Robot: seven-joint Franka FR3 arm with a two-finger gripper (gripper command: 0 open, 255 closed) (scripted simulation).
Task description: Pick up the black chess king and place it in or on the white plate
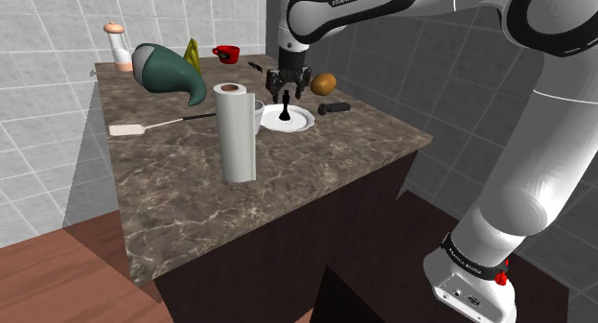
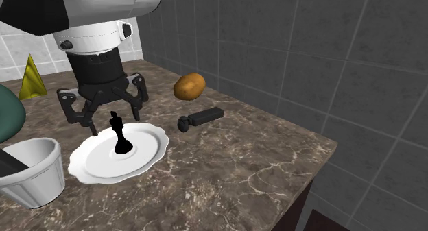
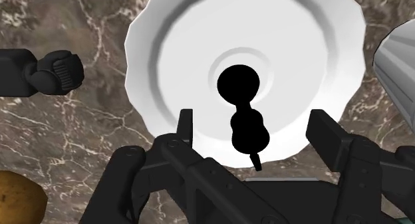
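The black chess king (image 1: 287,107) stands upright in the middle of the white plate (image 1: 305,122) on the marble counter. My gripper (image 1: 288,84) hangs just above the king, open, its fingers spread to either side of the piece and touching nothing. In the second exterior view the king (image 2: 121,135) rests on the plate (image 2: 147,151) under the open gripper (image 2: 103,113). Seen from the wrist, the king (image 3: 243,106) stands at the centre of the plate (image 3: 179,50), between the parted fingers of the gripper (image 3: 254,123).
A potato (image 1: 323,83) and a black handled tool (image 1: 334,108) lie beyond the plate. A white cup (image 2: 31,169) and a paper towel roll (image 1: 234,131) stand close on the plate's other side. Farther back are a teal object (image 1: 168,70), a red cup (image 1: 226,53) and a spatula (image 1: 144,127).
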